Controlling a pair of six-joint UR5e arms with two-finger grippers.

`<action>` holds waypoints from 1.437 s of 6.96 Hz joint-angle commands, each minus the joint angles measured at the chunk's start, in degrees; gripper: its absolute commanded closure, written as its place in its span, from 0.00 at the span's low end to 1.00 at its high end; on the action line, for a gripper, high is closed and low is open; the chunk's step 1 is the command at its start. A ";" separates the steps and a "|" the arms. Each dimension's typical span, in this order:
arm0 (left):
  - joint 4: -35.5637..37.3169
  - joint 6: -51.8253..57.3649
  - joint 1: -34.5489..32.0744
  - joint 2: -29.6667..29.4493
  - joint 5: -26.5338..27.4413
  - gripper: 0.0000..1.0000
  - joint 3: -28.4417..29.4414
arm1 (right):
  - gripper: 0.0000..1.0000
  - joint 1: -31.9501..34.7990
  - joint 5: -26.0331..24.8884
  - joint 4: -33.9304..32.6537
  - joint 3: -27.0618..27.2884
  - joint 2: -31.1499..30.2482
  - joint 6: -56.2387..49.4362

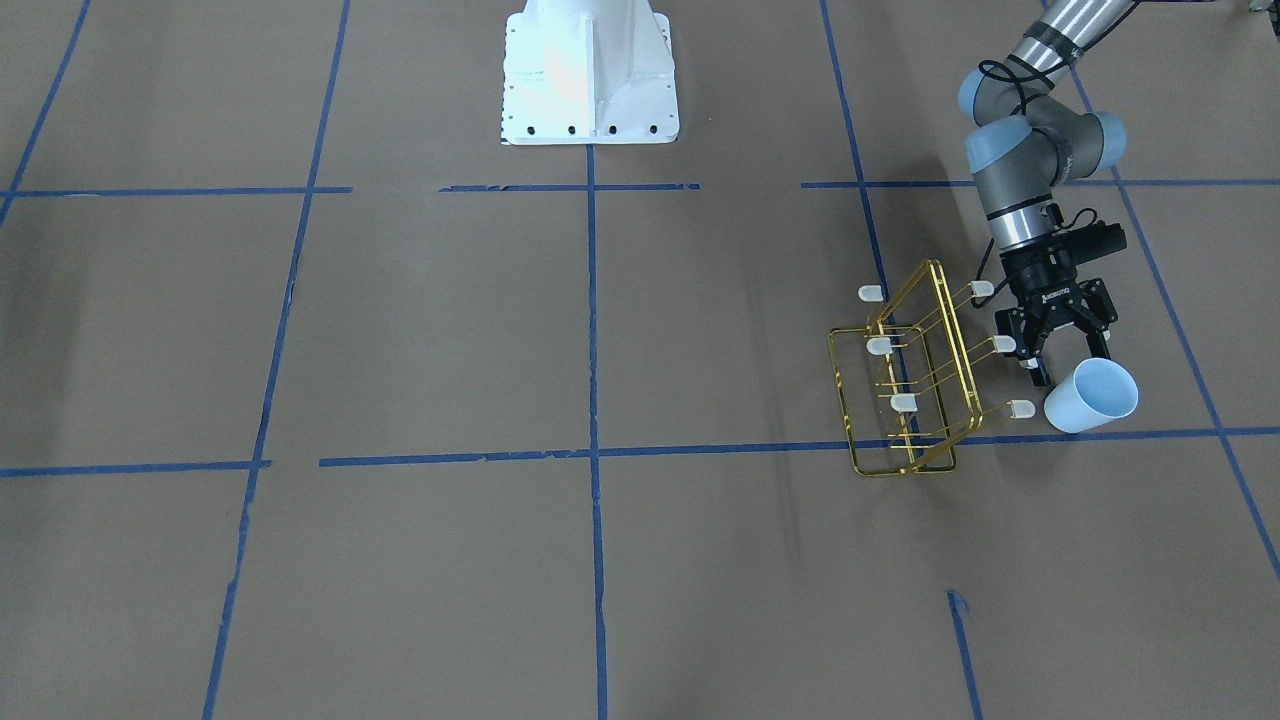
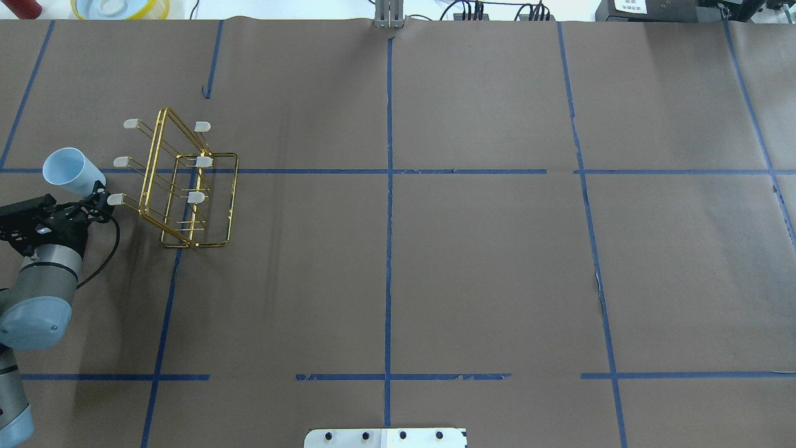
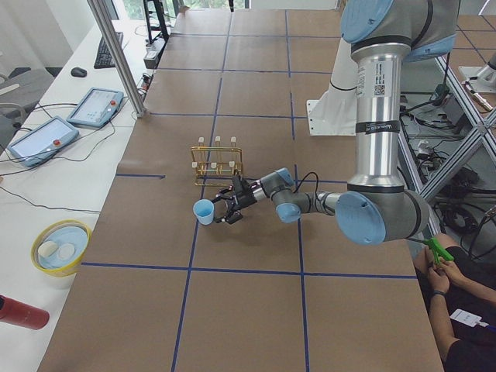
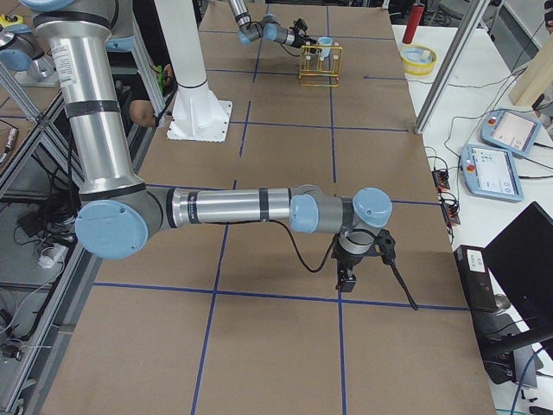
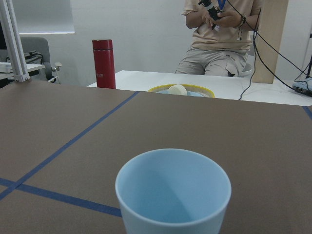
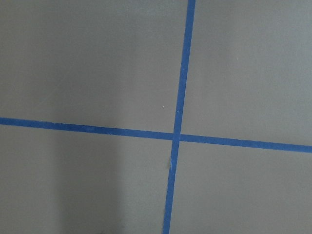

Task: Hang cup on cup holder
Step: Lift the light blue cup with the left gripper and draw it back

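Left jaws: you had the left gripper (image 1: 1068, 364) open beside the cup (image 1: 1092, 396).
Cup: just beside 1 prong cap (image 1: 1020, 409) on the cup holder (image 1: 957, 340), its mouth facing up.
Right jaws: you couldn't tell the right gripper's state.

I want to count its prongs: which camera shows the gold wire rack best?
Front-facing view: the gold wire rack stands clear, all six capped prongs separate. Overhead nearly matches; side views show it small; wrist views miss it.
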 commanded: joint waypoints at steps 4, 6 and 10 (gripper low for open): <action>-0.17 -0.60 0.72 -0.10 0.38 0.00 2.06 | 0.00 0.01 0.00 -0.05 0.00 0.00 0.00; -0.08 -0.77 -0.25 -0.71 0.30 0.00 2.06 | 0.00 0.01 0.00 -0.05 0.00 0.00 0.00; 0.10 -0.77 -1.83 -2.64 -0.23 0.00 3.45 | 0.00 0.01 0.00 -0.05 0.00 0.00 0.00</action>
